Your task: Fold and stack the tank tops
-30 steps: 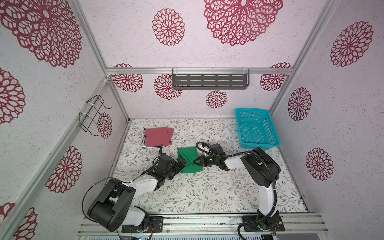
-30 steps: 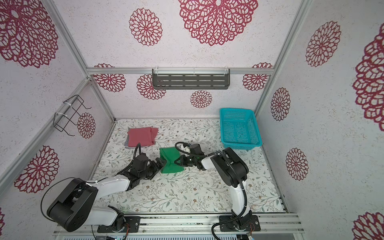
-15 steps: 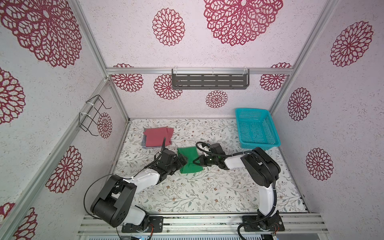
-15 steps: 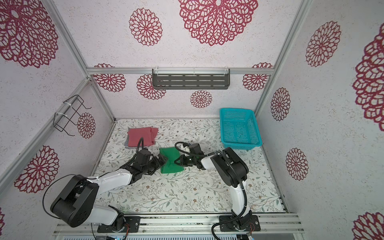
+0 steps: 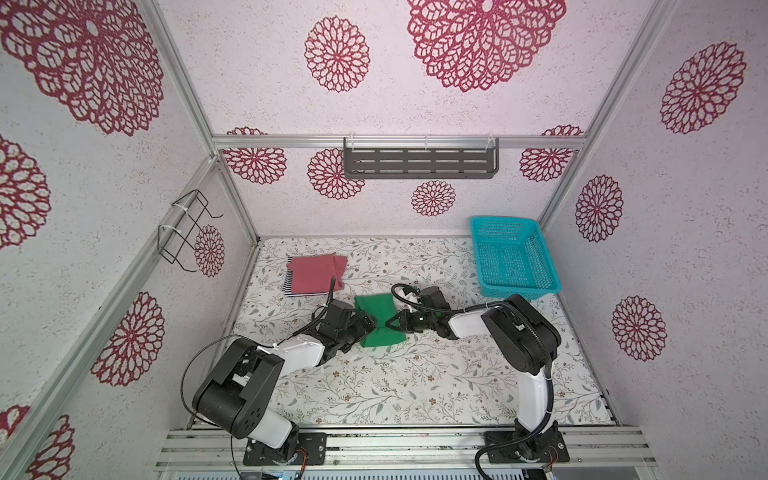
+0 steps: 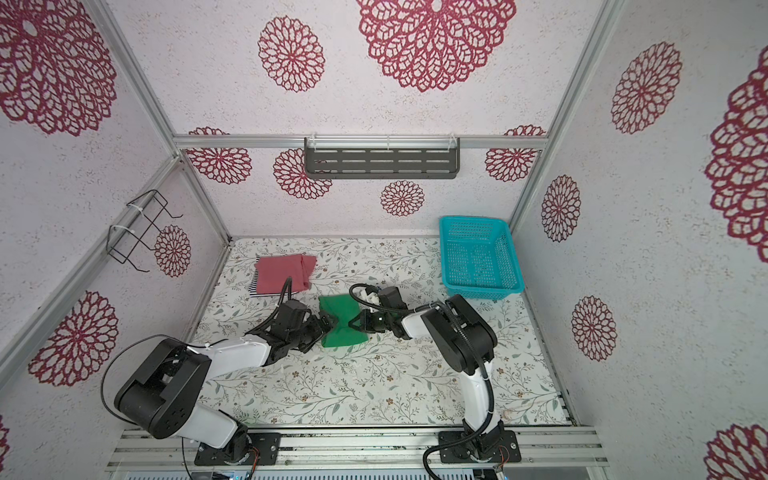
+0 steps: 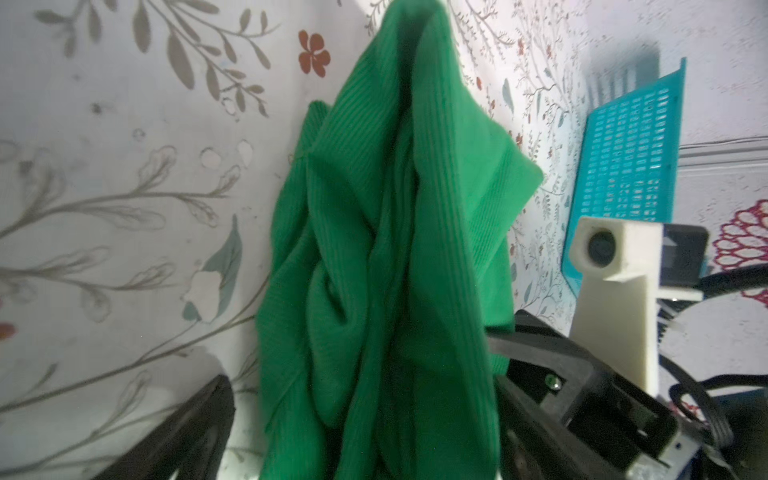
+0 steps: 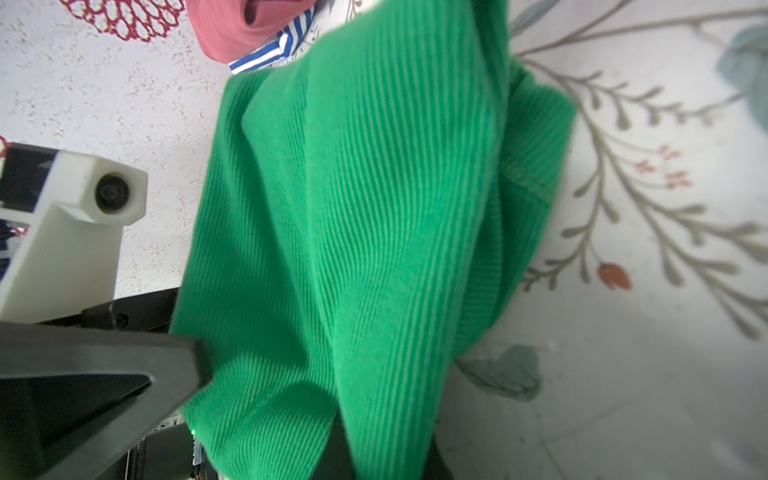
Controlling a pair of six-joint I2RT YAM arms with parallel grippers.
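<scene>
The green tank top (image 5: 376,306) (image 6: 338,305) lies bunched at mid-table, pinched in at its waist. My right gripper (image 5: 390,324) (image 6: 353,324) is shut on its right edge, and the ribbed cloth (image 8: 353,208) runs out from the shut jaws. My left gripper (image 5: 370,325) (image 6: 326,322) stands open at the left edge, its wide jaws either side of the hanging folds (image 7: 374,249). At the back left the folded red-pink tank top (image 5: 316,274) (image 8: 241,25) lies on the striped tank top (image 5: 289,287) (image 8: 270,54).
A teal mesh basket (image 5: 505,220) (image 7: 623,166) stands at the back right corner. A grey shelf (image 5: 419,164) hangs on the back wall and a wire rack (image 5: 183,232) on the left wall. The two grippers face each other, a hand's width apart.
My left gripper has hardly moved, still at the green tank top's left edge. The right gripper and the cloth it holds have stayed put.
</scene>
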